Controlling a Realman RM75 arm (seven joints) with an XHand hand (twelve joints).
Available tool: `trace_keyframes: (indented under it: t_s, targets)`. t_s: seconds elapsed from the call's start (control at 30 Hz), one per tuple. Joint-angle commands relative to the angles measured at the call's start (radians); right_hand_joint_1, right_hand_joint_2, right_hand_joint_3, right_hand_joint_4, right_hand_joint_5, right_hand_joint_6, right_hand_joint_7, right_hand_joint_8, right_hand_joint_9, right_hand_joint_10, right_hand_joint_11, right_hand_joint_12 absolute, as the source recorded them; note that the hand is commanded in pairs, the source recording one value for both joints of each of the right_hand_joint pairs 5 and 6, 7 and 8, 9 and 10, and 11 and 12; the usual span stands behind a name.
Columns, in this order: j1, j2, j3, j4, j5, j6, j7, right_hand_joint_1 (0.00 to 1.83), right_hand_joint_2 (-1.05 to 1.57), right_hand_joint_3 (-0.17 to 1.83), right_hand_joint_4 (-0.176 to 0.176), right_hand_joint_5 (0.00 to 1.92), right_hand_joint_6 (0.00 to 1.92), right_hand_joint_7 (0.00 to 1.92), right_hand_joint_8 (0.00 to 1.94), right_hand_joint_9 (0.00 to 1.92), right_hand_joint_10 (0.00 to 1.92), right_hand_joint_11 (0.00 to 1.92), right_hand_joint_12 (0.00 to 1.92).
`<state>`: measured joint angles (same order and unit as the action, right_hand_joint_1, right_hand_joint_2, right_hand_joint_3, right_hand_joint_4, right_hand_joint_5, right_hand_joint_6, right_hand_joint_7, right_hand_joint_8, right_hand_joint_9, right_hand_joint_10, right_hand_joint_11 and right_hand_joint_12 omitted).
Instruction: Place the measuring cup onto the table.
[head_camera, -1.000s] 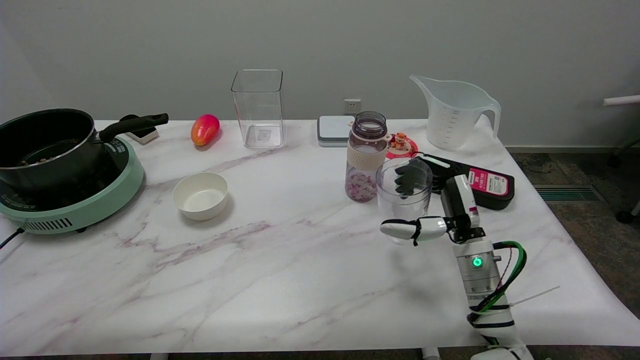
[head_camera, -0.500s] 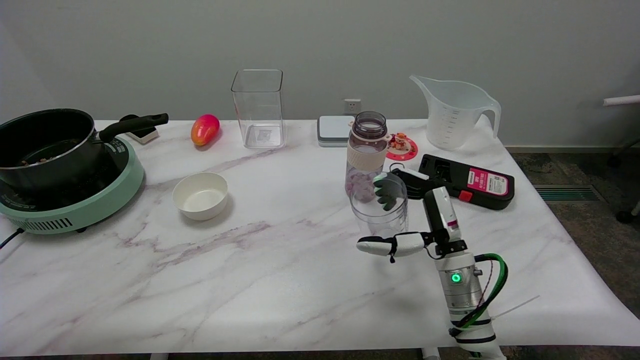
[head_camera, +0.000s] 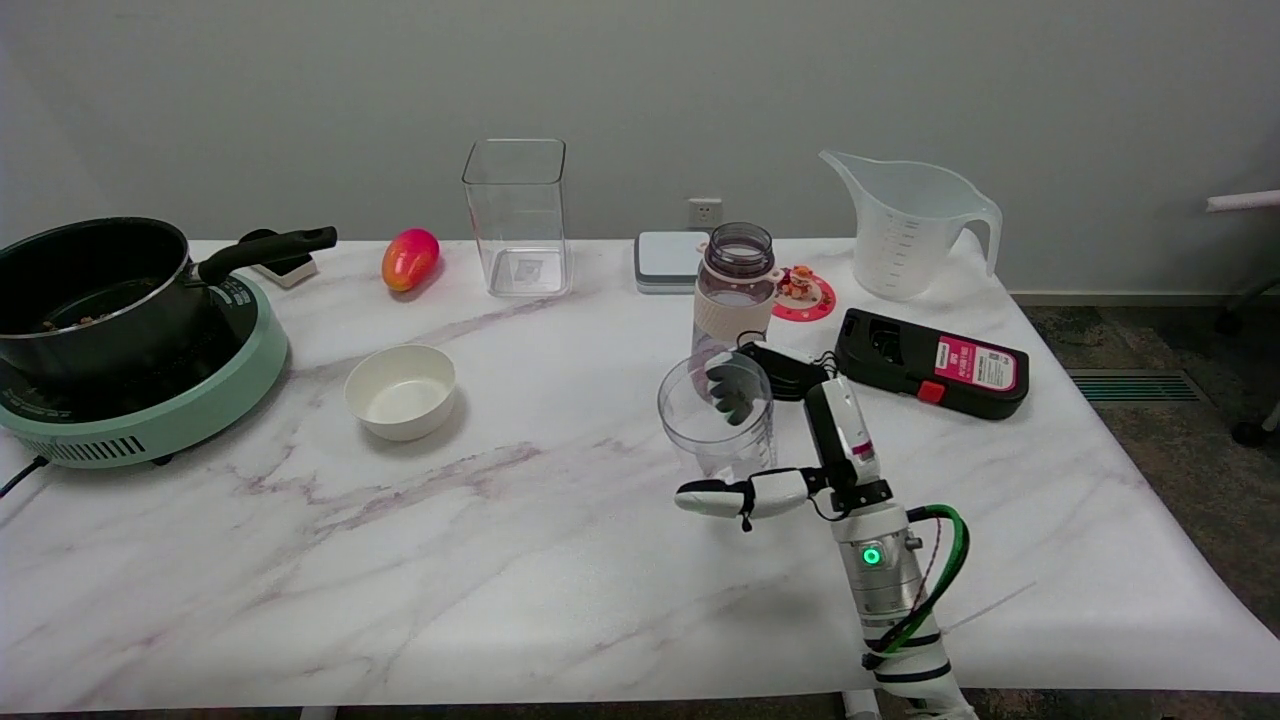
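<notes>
Currently right hand (head_camera: 775, 440) grips the measuring cup (head_camera: 716, 415) (small, clear), fingers (head_camera: 733, 388) wrapped round its far side and thumb extended below it. Cup is upright, toward the table's (head_camera: 560, 560) near edge, right of centre, just in front of the bottle (head_camera: 733, 295); cannot tell whether its base touches the surface. White bowl (head_camera: 400, 391) sits well apart, toward the left edge.

Even, bright light; soft shadows; sharp
</notes>
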<state>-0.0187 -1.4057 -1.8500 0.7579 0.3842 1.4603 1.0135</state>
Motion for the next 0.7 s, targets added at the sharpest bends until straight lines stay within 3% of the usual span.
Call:
trace_keyframes:
  t_s: [0.03,0.7]
  targets:
    - [0.148,-0.050,-0.009,-0.212,-0.036,0.027,0.272,1.29,1.57,0.23,0.000,1.92,1.92,1.92,1.92,1.92,1.92,1.82,1.82]
    - [0.205,-0.071,0.002,-0.395,-0.018,0.054,0.449,1.27,1.57,0.23,0.000,1.92,1.92,1.92,1.92,1.92,1.92,1.86,1.86]
